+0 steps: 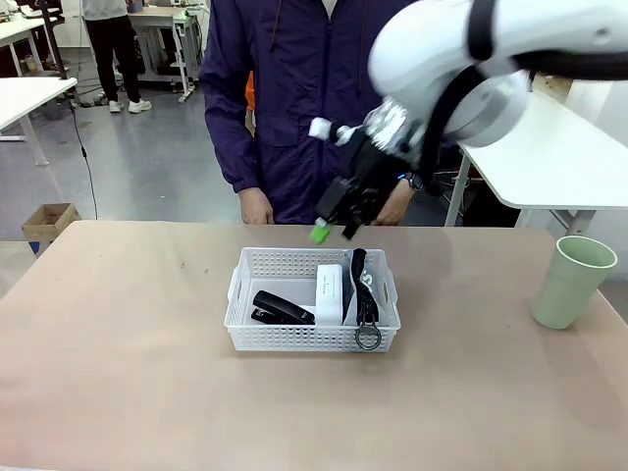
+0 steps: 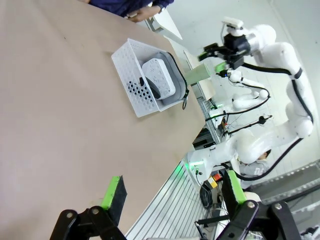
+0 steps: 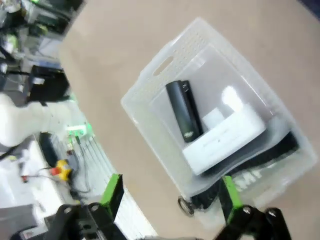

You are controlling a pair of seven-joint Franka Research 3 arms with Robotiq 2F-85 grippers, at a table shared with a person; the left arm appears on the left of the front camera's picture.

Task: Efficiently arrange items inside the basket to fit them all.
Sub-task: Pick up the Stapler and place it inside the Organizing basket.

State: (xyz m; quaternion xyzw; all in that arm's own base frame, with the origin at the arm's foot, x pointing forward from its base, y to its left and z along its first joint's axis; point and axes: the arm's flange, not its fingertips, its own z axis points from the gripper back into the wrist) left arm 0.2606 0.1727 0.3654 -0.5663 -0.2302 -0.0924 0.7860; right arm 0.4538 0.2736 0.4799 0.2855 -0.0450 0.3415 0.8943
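Take light, stiff, probably slippery cup [image 1: 572, 280] at 3 o'clock of basket [image 1: 294, 339] by rim. Released, empty: right claw [image 1: 334, 232], left claw [image 2: 174, 192].

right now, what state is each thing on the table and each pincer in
basket, upright on the table, three items inside
black stapler, lying flat in the basket
white box, standing on edge beside the stapler
grey pouch, on edge against the box, ring hanging outside the wall
green cup, upright, outside the basket
right pincer, open, empty, above the basket
left pincer, open, empty
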